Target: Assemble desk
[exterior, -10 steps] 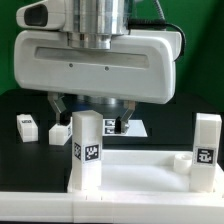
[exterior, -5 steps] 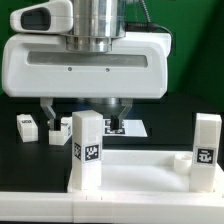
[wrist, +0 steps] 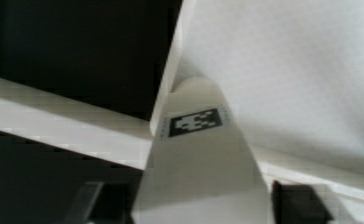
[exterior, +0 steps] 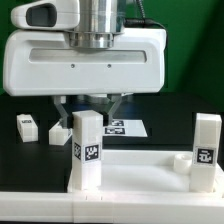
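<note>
- The gripper (exterior: pixel 88 113) hangs over an upright leg (exterior: pixel 87 152), one finger (wrist: pixel 102 203) on each side; whether they pinch it or stand just off it, I cannot tell
- That leg stands in the tabletop (exterior: pixel 140 172) at its corner on the exterior view's left
- A second leg (exterior: pixel 207 150) stands upright at the right corner
- The marker board (exterior: pixel 130 128) lies behind

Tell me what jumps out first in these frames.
The tool, its big white body filling the upper half of the exterior view, straddles the top of an upright tagged leg standing on the white tabletop. Whether its jaws touch that leg cannot be told. A second leg stands upright at the exterior view's right.
</note>
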Action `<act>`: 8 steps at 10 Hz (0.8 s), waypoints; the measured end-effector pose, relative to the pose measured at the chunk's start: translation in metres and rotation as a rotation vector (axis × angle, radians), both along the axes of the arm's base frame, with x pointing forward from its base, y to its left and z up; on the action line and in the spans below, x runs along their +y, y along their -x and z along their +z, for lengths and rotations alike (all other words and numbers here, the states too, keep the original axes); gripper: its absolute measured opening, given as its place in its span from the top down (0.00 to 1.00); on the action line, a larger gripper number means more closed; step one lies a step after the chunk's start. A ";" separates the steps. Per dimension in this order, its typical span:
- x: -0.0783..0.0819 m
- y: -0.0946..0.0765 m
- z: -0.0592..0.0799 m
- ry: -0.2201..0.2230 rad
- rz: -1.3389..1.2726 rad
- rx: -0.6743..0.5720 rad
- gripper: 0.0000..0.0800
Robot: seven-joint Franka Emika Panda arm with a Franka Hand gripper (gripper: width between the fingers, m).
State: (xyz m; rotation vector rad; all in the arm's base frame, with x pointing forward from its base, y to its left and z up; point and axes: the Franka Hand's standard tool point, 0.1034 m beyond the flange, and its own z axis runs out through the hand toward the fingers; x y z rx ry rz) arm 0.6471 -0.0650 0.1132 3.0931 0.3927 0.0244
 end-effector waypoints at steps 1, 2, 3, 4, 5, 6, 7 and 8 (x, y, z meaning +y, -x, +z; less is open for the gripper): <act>0.000 0.000 0.000 0.000 -0.003 0.000 0.64; 0.000 0.000 0.000 -0.001 -0.033 -0.001 0.64; 0.000 0.000 0.000 -0.001 -0.034 -0.001 0.64; 0.000 0.000 0.000 -0.007 -0.101 0.011 0.64; 0.000 -0.002 0.000 -0.018 -0.269 0.018 0.64; 0.000 -0.002 0.000 -0.023 -0.404 0.019 0.64; 0.000 -0.002 0.000 -0.025 -0.504 0.018 0.64; 0.000 -0.001 0.000 -0.028 -0.583 0.027 0.64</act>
